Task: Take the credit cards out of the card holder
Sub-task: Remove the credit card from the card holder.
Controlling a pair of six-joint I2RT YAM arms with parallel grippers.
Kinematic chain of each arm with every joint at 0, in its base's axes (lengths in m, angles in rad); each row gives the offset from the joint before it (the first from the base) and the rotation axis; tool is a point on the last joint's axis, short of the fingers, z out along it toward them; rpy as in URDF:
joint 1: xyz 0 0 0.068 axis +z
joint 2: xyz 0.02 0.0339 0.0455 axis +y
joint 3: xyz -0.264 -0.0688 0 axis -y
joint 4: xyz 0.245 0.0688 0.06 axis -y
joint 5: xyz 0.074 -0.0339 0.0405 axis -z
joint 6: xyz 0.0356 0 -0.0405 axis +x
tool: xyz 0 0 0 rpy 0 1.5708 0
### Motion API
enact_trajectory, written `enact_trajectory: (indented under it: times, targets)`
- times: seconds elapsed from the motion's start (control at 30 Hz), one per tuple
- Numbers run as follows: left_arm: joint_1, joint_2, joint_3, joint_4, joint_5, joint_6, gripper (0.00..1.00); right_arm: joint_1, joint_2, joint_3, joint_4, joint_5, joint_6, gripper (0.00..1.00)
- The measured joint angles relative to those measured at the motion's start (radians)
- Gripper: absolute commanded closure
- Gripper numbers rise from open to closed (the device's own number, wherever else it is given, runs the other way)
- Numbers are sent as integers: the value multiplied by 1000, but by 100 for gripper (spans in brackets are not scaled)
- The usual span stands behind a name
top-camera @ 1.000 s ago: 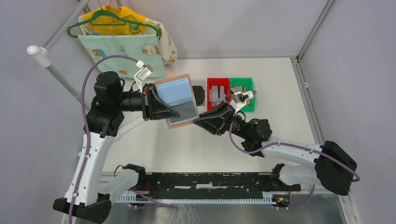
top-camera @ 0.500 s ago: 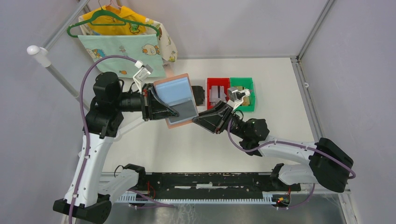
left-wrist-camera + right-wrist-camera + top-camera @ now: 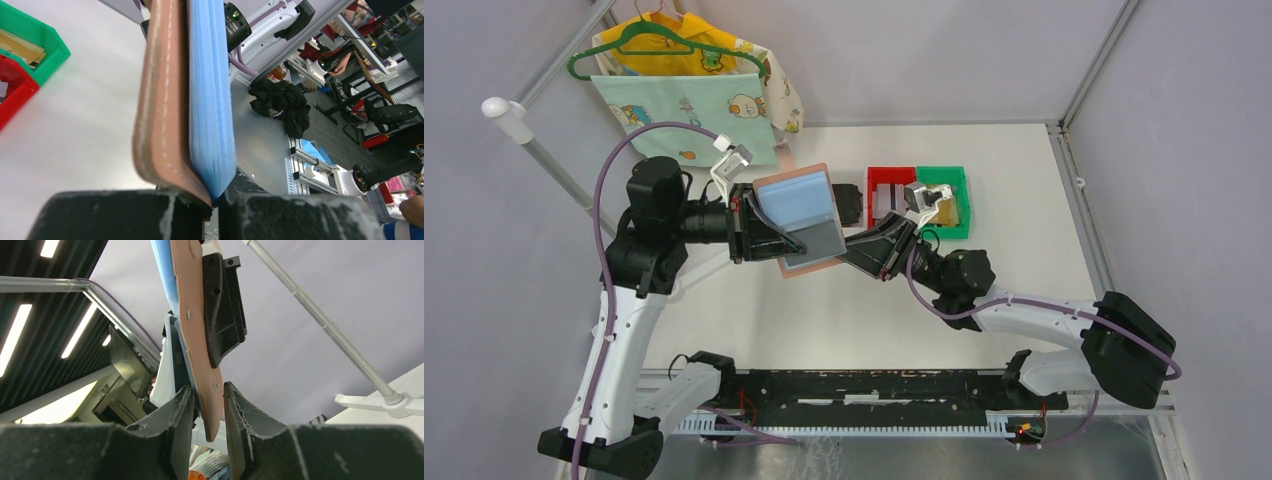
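Observation:
The card holder [image 3: 796, 200] hangs open above the table, tan outside and blue sleeves inside, with a grey panel [image 3: 820, 238] on its lower half. I cannot tell whether that panel is one of the credit cards or a sleeve. My left gripper [image 3: 769, 236] is shut on the holder's left edge. In the left wrist view the tan cover [image 3: 162, 100] and blue sleeves [image 3: 212, 100] rise from its pinched jaws [image 3: 215, 202]. My right gripper [image 3: 852, 248] straddles the holder's lower right corner. The tan flap [image 3: 197, 340] stands between its fingers [image 3: 208, 405], with slim gaps.
Behind the holder on the table sit a black block [image 3: 852, 203], a red bin [image 3: 886, 176] and a green bin [image 3: 954, 180], both with items inside. Clothes on a green hanger [image 3: 674, 60] and a white pole [image 3: 524, 128] stand at the back left.
My right arm has moved slightly and its gripper has turned a little at the holder's lower right corner. The left gripper keeps its hold and has barely moved.

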Motion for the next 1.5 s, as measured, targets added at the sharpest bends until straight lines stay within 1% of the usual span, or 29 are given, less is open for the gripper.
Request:
enact_trajectory:
  times: [0.07, 0.1, 0.13, 0.17, 0.23, 0.27, 0.33, 0.37, 0.4, 0.43, 0.47, 0.53, 0.6, 0.63, 0.67, 0.73, 0.77, 0.8, 0.93, 1.0, 1.07, 1.23, 1.27, 1.37, 1.5]
  targets:
    - [1, 0, 1, -5, -5, 7, 97, 0, -6, 6, -20, 6, -17, 67]
    - [1, 0, 1, -6, -6, 9, 93, 0, -10, 9, -31, 8, -26, 68]
    - [1, 0, 1, -8, -8, 10, 86, 1, -12, 15, -41, 10, -35, 73]
    - [1, 0, 1, -10, -8, 10, 78, 2, -11, 26, -48, 10, -43, 81]
    - [1, 0, 1, -12, -8, 12, 59, 9, 3, 62, -51, -1, -53, 99]
    - [1, 0, 1, -11, -4, 14, 49, 13, 19, 91, -53, -10, -54, 100]
    - [-2, -1, 5, -23, 0, 31, 32, 15, 55, 128, -55, -18, -43, 100]
    - [-4, 0, 11, -39, -8, 53, 20, 16, 66, 134, -55, -19, -35, 100]
    - [-4, 2, 21, -68, -24, 83, 14, 16, 74, 135, -57, -16, -29, 100]
    - [-4, 3, 30, -93, -41, 122, 12, 15, 77, 135, -72, -13, -23, 100]
    - [-5, 5, 41, -126, -70, 167, 10, 14, 75, 136, -104, -6, -25, 100]
    - [-5, 3, 56, -182, -150, 270, 7, 13, 51, 143, -232, 8, -60, 100]
    - [-5, -8, 54, -211, -236, 369, 5, 14, 19, 169, -410, 23, -121, 100]
    - [-5, -18, 45, -217, -277, 423, 2, 15, -1, 195, -535, 37, -163, 100]
    - [-5, -29, 31, -221, -305, 465, 1, 15, -14, 215, -621, 51, -192, 100]
    - [-5, -77, -35, -220, -360, 573, 0, 15, -43, 269, -843, 85, -260, 100]
    - [-5, -104, -74, -220, -385, 615, 0, 15, -45, 280, -885, 92, -275, 100]
    - [-5, -127, -107, -219, -406, 647, 0, 16, -46, 310, -977, 107, -307, 100]
    - [-5, -206, -231, -200, -500, 761, 0, 23, 10, 503, -1402, 219, -509, 100]
    - [-5, -218, -261, -181, -528, 782, 0, 27, 61, 606, -1588, 295, -618, 100]
    - [-5, -217, -275, -158, -539, 792, 0, 37, 105, 673, -1736, 384, -703, 100]
    - [-5, -198, -277, -120, -532, 790, 0, 83, 188, 745, -2037, 605, -841, 100]
    - [-5, -198, -277, -117, -530, 785, 0, 96, 206, 766, -2078, 634, -856, 100]
    - [-5, -196, -277, -106, -512, 752, 0, 153, 292, 911, -2212, 739, -894, 100]
    - [-5, -199, -275, -101, -483, 693, 0, 248, 423, 1156, -2324, 869, -922, 100]
